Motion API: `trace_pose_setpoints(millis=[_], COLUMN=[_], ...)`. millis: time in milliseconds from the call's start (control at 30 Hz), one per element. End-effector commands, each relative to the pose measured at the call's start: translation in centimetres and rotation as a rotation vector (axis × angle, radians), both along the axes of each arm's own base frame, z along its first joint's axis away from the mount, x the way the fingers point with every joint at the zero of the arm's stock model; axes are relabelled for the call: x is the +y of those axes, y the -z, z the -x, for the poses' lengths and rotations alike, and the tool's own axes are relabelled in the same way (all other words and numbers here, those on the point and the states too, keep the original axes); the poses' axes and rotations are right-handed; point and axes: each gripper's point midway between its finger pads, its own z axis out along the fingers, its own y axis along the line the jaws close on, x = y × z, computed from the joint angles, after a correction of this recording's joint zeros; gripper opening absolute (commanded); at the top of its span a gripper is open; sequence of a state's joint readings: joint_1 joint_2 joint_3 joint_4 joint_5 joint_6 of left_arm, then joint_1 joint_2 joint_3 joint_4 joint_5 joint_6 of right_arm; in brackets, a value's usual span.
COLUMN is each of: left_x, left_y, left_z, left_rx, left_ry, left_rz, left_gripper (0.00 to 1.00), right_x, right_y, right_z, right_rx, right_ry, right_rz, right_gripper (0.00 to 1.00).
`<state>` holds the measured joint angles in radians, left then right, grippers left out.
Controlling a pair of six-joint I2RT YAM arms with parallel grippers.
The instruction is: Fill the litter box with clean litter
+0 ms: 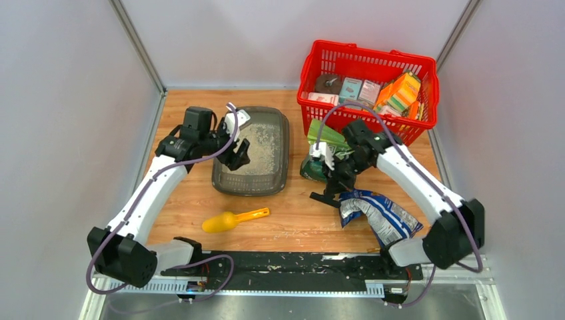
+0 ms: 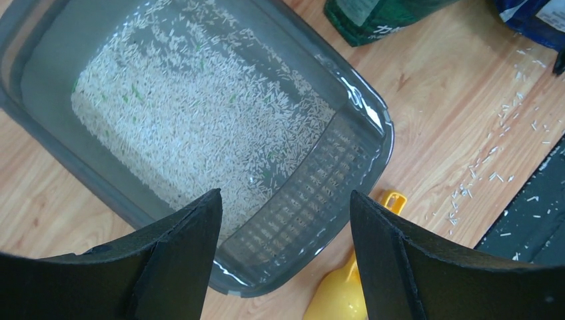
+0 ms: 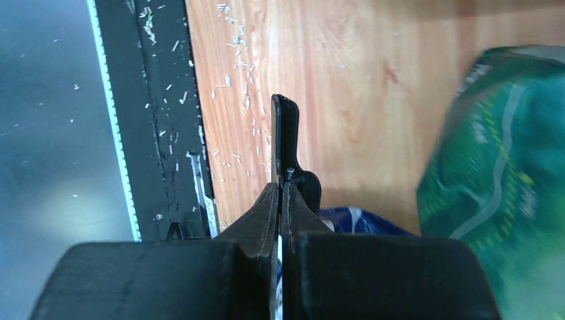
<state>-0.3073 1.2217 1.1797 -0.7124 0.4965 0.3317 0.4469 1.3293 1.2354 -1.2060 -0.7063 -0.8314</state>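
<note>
The dark grey see-through plastic litter box (image 1: pixel 252 191) sits on the wooden table (image 1: pixel 293 220), with pale clean litter (image 2: pixel 200 113) spread thin inside. The left gripper (image 2: pixel 285 200) hangs above it, wide open and empty. The right gripper (image 3: pixel 280 193) is pinched tight near a shiny green bag (image 3: pixel 493 173); its writing is too blurry to read.

Your left tool (image 2: pixel 285 203) hangs wide open, arm stretched forward; your right tool (image 3: pixel 285 153) is pressed closed, arm bent inward.

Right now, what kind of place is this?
Probably a robot test booth: plain grey walls box in a wooden table, with two white robot arms bolted at its edge and a red plastic shopping basket.
</note>
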Motion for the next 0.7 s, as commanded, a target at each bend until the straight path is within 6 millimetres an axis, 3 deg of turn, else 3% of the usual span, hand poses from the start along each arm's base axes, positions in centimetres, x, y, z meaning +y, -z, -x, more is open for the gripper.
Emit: trace_pose_setpoints(millis=[0,167,267,500,600,633,667], left_x=[1.0,2.1,2.1,1.5,1.6,1.6,1.6], left_y=[-1.2,-0.7,-0.2,-0.1,0.1,0.2,0.1], left_z=[-0.2,0.4,0.9,1.7,1.7,1.7,1.7], left_rx=[-0.053,-0.046,-0.031,-0.003,0.003,0.005,0.003], left_ry=[-0.083,-0.123,-0.126,-0.110,-0.114,-0.115,-0.114], left_rz=[-0.004,-0.027,-0.016,0.024,0.017,0.015,0.014], left_gripper=[0.78,0.78,0.78,0.79,0.78,0.78,0.78], right_x=[3.8,5.0,4.9,5.0,4.3,4.1,3.8], right_y=[1.6,4.4,7.1,11.4,12.7,12.9,13.0], right_z=[0.8,4.1,4.2,1.0,0.8,0.8,0.8], right_rx=[0.077,0.207,0.234,0.155,0.132,0.131,0.123], right_ry=[-0.116,-0.186,-0.145,-0.131,-0.180,-0.190,-0.201], right_rz=[-0.078,-0.052,-0.007,0.088,0.131,0.140,0.152], right_gripper=[0.00,0.00,0.00,0.05,0.09,0.11,0.24])
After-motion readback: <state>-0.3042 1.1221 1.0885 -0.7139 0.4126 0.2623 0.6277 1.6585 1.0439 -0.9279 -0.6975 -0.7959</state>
